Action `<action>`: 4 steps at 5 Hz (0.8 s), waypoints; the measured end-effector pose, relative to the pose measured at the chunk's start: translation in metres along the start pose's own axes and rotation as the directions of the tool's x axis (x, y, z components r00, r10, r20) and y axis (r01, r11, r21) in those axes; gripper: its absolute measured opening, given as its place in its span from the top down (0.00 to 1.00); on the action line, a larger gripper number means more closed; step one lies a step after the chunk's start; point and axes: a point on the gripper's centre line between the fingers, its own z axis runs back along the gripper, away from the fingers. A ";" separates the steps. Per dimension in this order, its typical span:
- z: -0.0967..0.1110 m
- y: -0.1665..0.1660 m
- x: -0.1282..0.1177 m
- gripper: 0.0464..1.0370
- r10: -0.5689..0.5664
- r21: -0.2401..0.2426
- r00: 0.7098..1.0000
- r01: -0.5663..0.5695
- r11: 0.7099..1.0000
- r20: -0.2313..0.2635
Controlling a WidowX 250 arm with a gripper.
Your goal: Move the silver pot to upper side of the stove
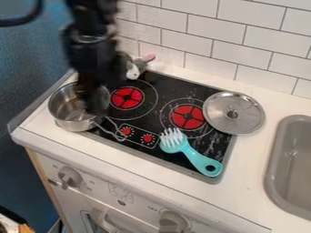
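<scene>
White wall tiles [213,29] back the pale surface [246,154], with a black stove [167,79] set into it, and down from the top comes the dark arm [91,43]! Its end effector [94,104] hangs blurred right over the pot [72,124], at the side nearer the burners; wide, narrow or gripping, I cannot tell. So the pot lies beneath it and out to the left, at the stove's left edge. It's upright, mouth up, and look at that handle [111,130], pointing to the lower right, the long axis slanting from upper left to lower right. Over on the right, the lid [220,116] lies near the sink [298,159], a turquoise brush [197,157] sits at the stove's front, and a plush toy [133,70] rests behind.
</scene>
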 end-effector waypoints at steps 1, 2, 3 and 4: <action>-0.008 0.004 0.026 0.04 0.077 0.012 0.997 -0.077 0.997 0.030; -0.024 0.014 0.049 0.04 0.162 0.067 0.984 -0.167 0.984 0.069; -0.039 0.018 0.053 0.04 0.175 0.111 0.980 -0.185 0.977 0.094; -0.058 0.025 0.054 0.04 0.220 0.166 0.967 -0.240 0.956 0.130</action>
